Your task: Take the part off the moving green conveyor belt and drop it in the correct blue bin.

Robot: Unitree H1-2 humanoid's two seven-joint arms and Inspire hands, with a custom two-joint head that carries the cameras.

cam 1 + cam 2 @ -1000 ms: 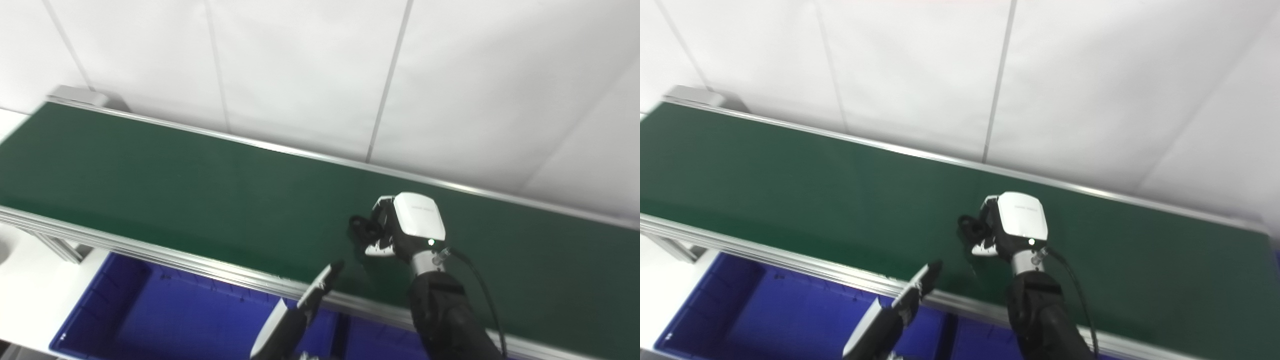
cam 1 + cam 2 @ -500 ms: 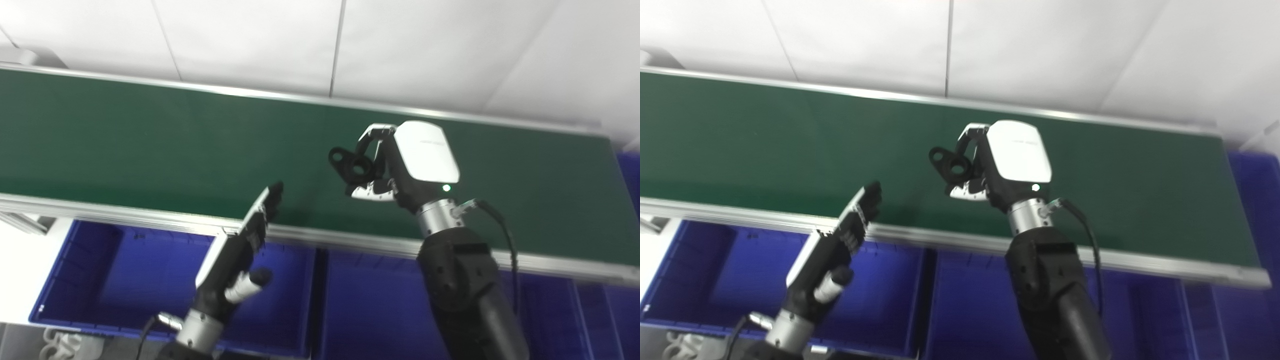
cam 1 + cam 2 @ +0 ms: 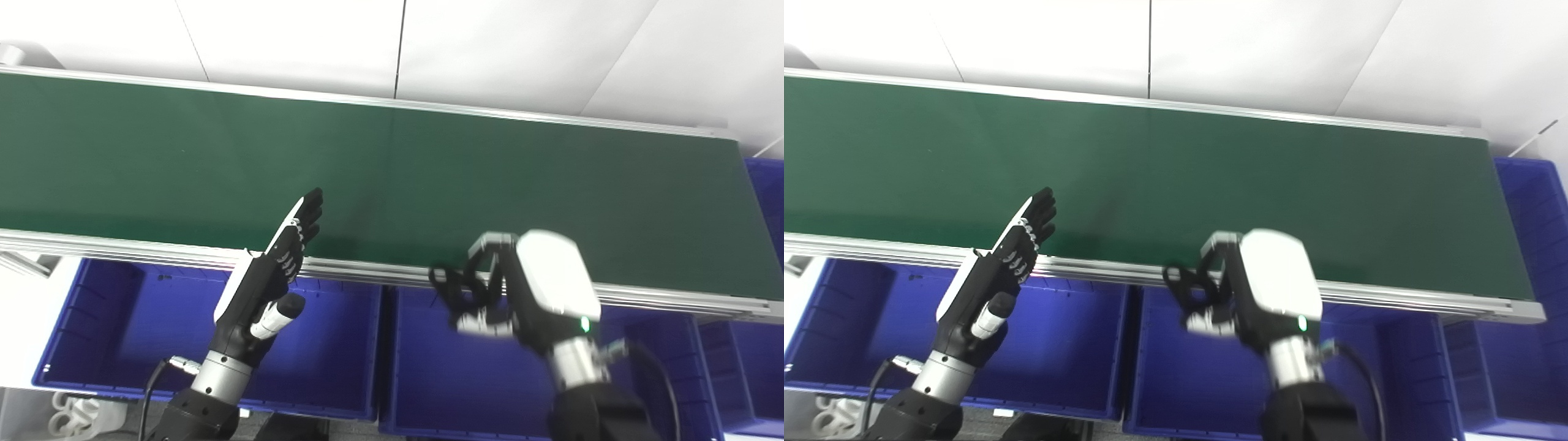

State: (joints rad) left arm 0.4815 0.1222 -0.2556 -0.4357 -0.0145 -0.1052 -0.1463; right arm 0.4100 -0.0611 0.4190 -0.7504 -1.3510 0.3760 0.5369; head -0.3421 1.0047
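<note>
A small black part (image 3: 450, 288), blurred so its shape is hard to make out, is gripped in the curled fingers (image 3: 487, 245) of the right hand (image 3: 527, 291). The part hangs in the air just past the near metal rail (image 3: 153, 248) of the green conveyor belt (image 3: 429, 165), over the middle blue bin (image 3: 429, 373). It touches neither the belt nor the bin. The right hand has a white back shell with a small green light near the wrist, and its dark arm rises from the bottom edge on the right. To the left, the left hand (image 3: 272, 272) is open and holds nothing. It is black with a white edge, its fingers straight and close together, pointing up and away so that the fingertips (image 3: 312, 199) overlap the near edge of the belt. Below it lies a second blue bin (image 3: 110, 331), left of the middle one and separated from it by their touching walls. More blue bins (image 3: 1528, 202) show at the right, one beyond the end of the belt. The belt surface is bare and runs from the left edge of the view to its end near the right edge. Behind it stands a white panelled wall (image 3: 490, 49).
</note>
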